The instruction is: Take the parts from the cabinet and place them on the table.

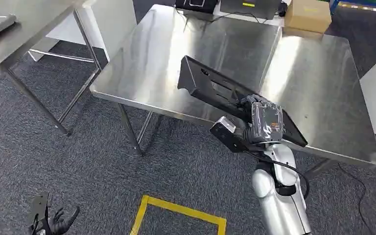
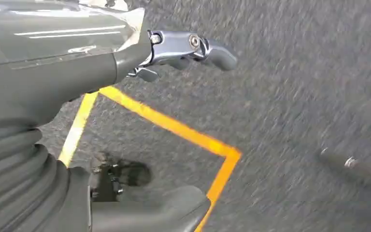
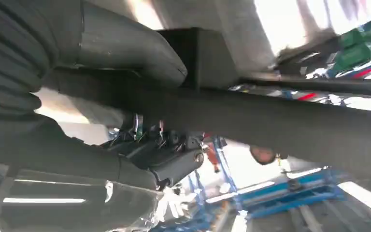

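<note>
Now, step: setting the part on the table.
Right hand [image 1: 263, 121]: clamped on the black part [image 1: 210, 88] at centre right of the head view.
Part: tilted, held above the steel table [image 1: 147, 63], its far end raised over the shiny top.
Left hand [image 1: 58, 221]: hung empty at lower left, fingers spread over the carpet.
Advice: it looked wise to level the part, lower it flat and well inside the near edge, then let go.

Bright overhead light glares in broad streaks across the steel table [image 1: 293, 63]; left wrist view's carpet [image 2: 294, 96] is motion-blurred; right wrist view is backlit and soft.
</note>
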Tool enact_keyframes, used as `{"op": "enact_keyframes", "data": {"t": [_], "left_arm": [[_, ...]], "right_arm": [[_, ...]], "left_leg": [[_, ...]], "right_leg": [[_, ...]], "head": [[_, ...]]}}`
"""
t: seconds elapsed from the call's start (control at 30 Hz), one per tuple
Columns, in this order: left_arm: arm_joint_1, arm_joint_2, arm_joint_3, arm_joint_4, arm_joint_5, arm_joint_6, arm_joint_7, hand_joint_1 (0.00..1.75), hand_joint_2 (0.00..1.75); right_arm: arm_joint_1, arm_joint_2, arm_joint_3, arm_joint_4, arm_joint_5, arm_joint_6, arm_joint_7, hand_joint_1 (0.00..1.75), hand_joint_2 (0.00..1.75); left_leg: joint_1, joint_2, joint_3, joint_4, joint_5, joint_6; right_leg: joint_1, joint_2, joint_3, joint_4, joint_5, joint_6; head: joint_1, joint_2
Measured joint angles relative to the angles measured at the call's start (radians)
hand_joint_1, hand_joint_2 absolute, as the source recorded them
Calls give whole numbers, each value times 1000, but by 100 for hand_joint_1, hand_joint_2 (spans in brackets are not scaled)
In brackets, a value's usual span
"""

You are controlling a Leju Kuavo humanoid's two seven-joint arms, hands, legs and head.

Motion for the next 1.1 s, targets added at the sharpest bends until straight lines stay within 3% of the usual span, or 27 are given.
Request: {"op": "enact_keyframes", "data": {"t": [0.03, 0.1, 0.13, 0.17, 0.2, 0.27, 0.3, 0.33, 0.37, 0.4, 0.43, 0.47, 0.5, 0.53, 0.57, 0.63, 0.67, 0.7, 0.73, 0.77, 0.8, 0.83, 0.87, 0.97, 1.0, 1.03, 1.1], "left_arm": [[-1, -7, 11, -10, -3, -3, 4, 0, 175], [0, -20, 29, -23, -17, -18, 14, 0, 175], [1, -24, 34, -26, -21, -21, 15, 0, 175], [2, -31, 39, -31, -22, -23, 17, 0, 175], [2, -34, 45, -35, -22, -25, 18, 0, 175], [3, -42, 53, -41, -24, -28, 18, 0, 175], [2, -47, 57, -42, -24, -28, 18, 0, 175], [0, -48, 63, -44, -24, -28, 19, 0, 175], [1, -50, 65, -46, -25, -29, 21, 0, 175], [3, -53, 72, -49, -32, -31, 22, 0, 175], [2, -56, 79, -54, -35, -36, 23, 0, 175], [0, -58, 87, -62, -43, -39, 24, 0, 175], [-2, -61, 90, -64, -45, -45, 25, 0, 175], [-3, -63, 98, -71, -47, -49, 25, 0, 175], [-1, -65, 108, -74, -50, -49, 26, 0, 175], [6, -66, 118, -80, -50, -52, 32, 0, 175], [10, -66, 122, -85, -50, -52, 32, 0, 175], [11, -67, 125, -88, -50, -52, 32, 0, 175], [13, -67, 128, -93, -51, -52, 33, 0, 175], [17, -67, 129, -96, -53, -48, 35, 0, 175], [21, -67, 130, -99, -55, -47, 39, 0, 175], [22, -73, 132, -100, -61, -45, 44, 0, 175], [25, -73, 133, -103, -65, -45, 53, 0, 175], [26, -78, 132, -117, -72, -36, 59, 0, 175], [26, -80, 132, -124, -73, -28, 61, 0, 175], [25, -80, 132, -129, -73, -24, 64, 0, 175], [23, -82, 131, -135, -77, -14, 70, 0, 175]], "right_arm": [[-19, 0, 2, 22, 1, 2, 0, 175, 175], [-46, 0, 4, 82, 11, 0, 11, 175, 175], [-55, 0, 4, 95, 13, -1, 15, 175, 175], [-65, -2, 3, 125, 14, -2, 18, 175, 175], [-72, -2, 3, 138, 15, -2, 18, 175, 175], [-86, -1, 4, 160, 16, -3, 18, 175, 175], [-91, -1, 5, 172, 16, -3, 18, 175, 175], [-99, -2, 4, 185, 16, -8, 19, 175, 175], [-101, 1, 6, 191, 24, -9, 22, 175, 175], [-107, 0, 6, 199, 40, -11, 34, 175, 175], [-126, 2, 8, 217, 52, -14, 44, 175, 175], [-151, 6, 7, 255, 64, -29, 55, 175, 175], [-178, 6, 6, 282, 73, -44, 60, 175, 175], [-209, 10, 6, 324, 82, -63, 62, 175, 175], [-234, 13, 6, 366, 92, -80, 69, 175, 175], [-273, 18, 6, 453, 110, -100, 82, 175, 175], [-286, 18, 5, 490, 115, -108, 89, 175, 175], [-296, 19, 5, 519, 115, -112, 92, 175, 175], [-307, 19, 5, 546, 115, -118, 93, 175, 175], [-321, 22, 4, 576, 113, -126, 95, 175, 175], [-330, 24, 2, 594, 111, -132, 99, 175, 175], [-337, 27, 0, 618, 109, -141, 107, 175, 175], [-343, 26, -5, 629, 110, -147, 118, 175, 175], [-352, 27, -21, 656, 110, -151, 134, 175, 175], [-356, 26, -26, 665, 111, -155, 142, 175, 175], [-360, 23, -30, 677, 112, -160, 150, 175, 175], [-359, 17, -38, 698, 112, -170, 159, 175, 175]], "left_leg": [[-3, -1, 4, 0, -7, 7], [-9, -7, 17, 0, -24, 15], [-12, -12, 25, 0, -30, 16], [-18, -17, 41, 0, -42, 16], [-22, -21, 56, 0, -52, 16], [-30, -23, 88, -1, -76, 16], [-31, -25, 91, 0, -85, 16], [-32, -29, 98, -4, -92, 9], [-30, -26, 98, -12, -96, 1], [-33, -24, 106, -4, -92, 0], [-32, -23, 110, -6, -90, -2], [-30, -19, 83, 28, -98, -6], [-32, -16, 56, 84, -82, -14], [-28, -14, 7, 163, -87, -20], [-23, -14, -42, 228, -112, -26], [-10, -13, -123, 305, -186, -42], [-3, -11, -137, 290, -193, -49], [3, -8, -134, 247, -173, -54], [9, -7, -117, 179, -121, -61], [15, -6, -92, 90, -35, -68], [21, -6, -79, 28, 43, -71], [19, 4, -86, 4, 51, -62], [15, 0, -78, 18, 51, -52], [10, -3, -70, 15, 43, -28], [10, -3, -64, 15, 39, -20], [10, -3, -61, 15, 35, -13], [5, -4, -56, 15, 26, -2]], "right_leg": [[-1, 0, -48, 77, -15, -3], [3, 0, -153, 210, -77, -9], [6, 0, -176, 225, -86, -8], [11, 0, -186, 198, -75, -6], [15, 0, -174, 139, -42, -3], [29, -2, -133, -29, 74, -1], [37, -6, -132, -72, 140, -17], [39, -10, -134, -78, 111, -39], [45, -7, -118, -81, 123, -49], [44, -6, -130, -96, 125, -59], [38, -5, -107, -99, 127, -62], [22, -2, -87, -108, 127, -62], [23, -1, -76, -113, 122, -69], [23, 0, -67, -114, 116, -77], [23, 1, -58, -113, 109, -86], [19, 7, -35, -113, 88, -80], [17, 7, -21, -113, 80, -75], [14, 8, -6, -112, 69, -70], [10, 8, 8, -110, 57, -63], [5, 9, 21, -106, 42, -54], [10, 9, 12, -102, 31, -46], [12, 12, 23, -82, 13, -38], [20, 10, 6, -82, 1, -28], [15, 7, 30, -95, -16, -7], [12, 5, 23, -68, -28, -7], [12, 5, -9, -7, -56, -12], [14, 5, -109, 158, -118, -18]], "head": [[1, 0], [0, 0], [0, 0], [0, 0], [1, 0], [0, 0], [1, 0], [-9, 0], [3, 0], [4, 0], [5, 0], [4, 0], [4, 0], [0, 0], [1, 0], [0, 0], [0, 0], [0, 0], [0, 0], [1, 0], [-1, 0], [-9, 0], [-8, 0], [-8, 0], [-8, 0], [-6, 0], [-6, 0]]}}
